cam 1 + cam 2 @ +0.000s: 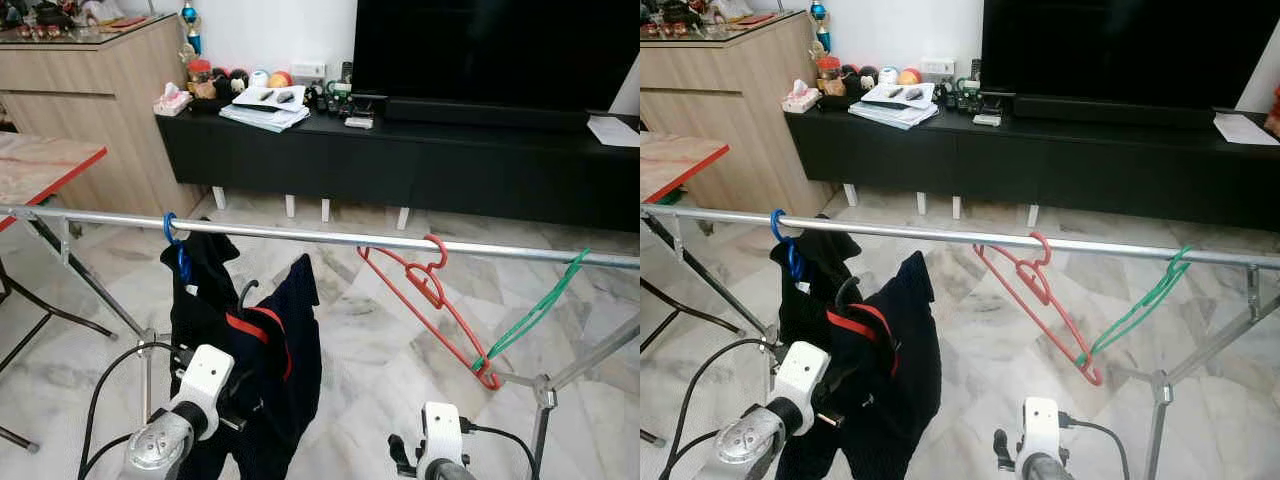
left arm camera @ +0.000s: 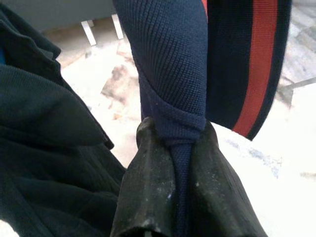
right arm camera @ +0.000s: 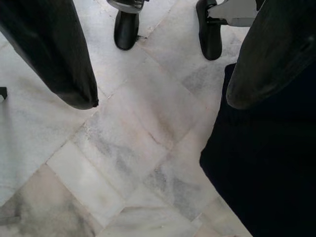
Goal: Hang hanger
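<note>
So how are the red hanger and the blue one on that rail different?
The red hanger is bare, while the blue hanger carries a dark garment. The red hanger sits tilted toward the right part of the rail, its frame fully visible; the blue one hangs near the left, mostly hidden by cloth. Both are hooked over the same rail.

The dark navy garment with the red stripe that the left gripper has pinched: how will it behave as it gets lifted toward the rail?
Probably floppy: the navy garment droops in folds below its black hanger hook. The knit bunches between the left gripper fingers, so the grip likely holds without slipping. It will probably swing, hanging free below the rail.
</note>
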Robot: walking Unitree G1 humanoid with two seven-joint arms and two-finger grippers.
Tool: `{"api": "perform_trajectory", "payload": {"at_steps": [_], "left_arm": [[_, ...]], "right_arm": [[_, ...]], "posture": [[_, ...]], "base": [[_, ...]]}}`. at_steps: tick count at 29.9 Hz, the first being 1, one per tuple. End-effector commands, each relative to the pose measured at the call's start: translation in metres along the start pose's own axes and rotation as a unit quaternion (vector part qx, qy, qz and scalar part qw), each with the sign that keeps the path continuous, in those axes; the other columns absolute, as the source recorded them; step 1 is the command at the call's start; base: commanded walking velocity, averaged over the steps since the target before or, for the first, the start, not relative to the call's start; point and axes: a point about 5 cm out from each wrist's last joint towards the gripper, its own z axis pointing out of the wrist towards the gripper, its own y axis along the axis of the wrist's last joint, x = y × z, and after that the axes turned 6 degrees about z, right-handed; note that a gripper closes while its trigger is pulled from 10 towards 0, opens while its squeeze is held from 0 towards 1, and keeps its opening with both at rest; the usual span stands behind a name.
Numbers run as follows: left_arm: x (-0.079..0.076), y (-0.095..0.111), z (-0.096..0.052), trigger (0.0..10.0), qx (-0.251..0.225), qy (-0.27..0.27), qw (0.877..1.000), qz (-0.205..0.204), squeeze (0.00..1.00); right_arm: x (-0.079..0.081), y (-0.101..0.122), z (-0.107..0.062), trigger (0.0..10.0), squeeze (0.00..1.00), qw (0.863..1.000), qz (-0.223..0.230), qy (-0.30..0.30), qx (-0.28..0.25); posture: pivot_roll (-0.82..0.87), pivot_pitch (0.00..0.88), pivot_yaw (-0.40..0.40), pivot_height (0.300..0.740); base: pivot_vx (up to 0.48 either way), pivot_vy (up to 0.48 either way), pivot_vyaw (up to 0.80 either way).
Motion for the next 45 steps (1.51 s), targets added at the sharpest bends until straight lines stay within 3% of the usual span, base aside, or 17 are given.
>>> {"api": "perform_trajectory", "payload": {"at_steps": [1, 11, 45], "left_arm": [[0.008, 0.0069, -0.0012, 10.0, -0.012, 0.012, 1.0, 0.003, 0.0], [0.0073, 0.0098, -0.0009, 10.0, -0.013, 0.008, 1.0, 0.006, 0.0], [0.004, 0.0093, -0.0038, 10.0, -0.017, -0.005, 1.0, 0.011, 0.0]], "right_arm": [[0.0047, 0.0016, 0.0006, 10.0, 0.0, 1.0, 0.001, 0.005, 0.002], [0.0056, 0.0019, 0.0007, 10.0, 0.0, 1.0, 0.002, 0.006, 0.001], [0.0047, 0.0023, 0.0007, 10.0, 0.0, 1.0, 0.0, 0.004, 0.002]], "posture": [[0.07, 0.0, 0.037, 0.74], [0.07, 0.0, 0.041, 0.74], [0.07, 0.0, 0.038, 0.74]], "base": [[0.0, 0.469, 0.0], [0.0, 0.452, 0.0], [0.0, 0.0, 0.0]]}}
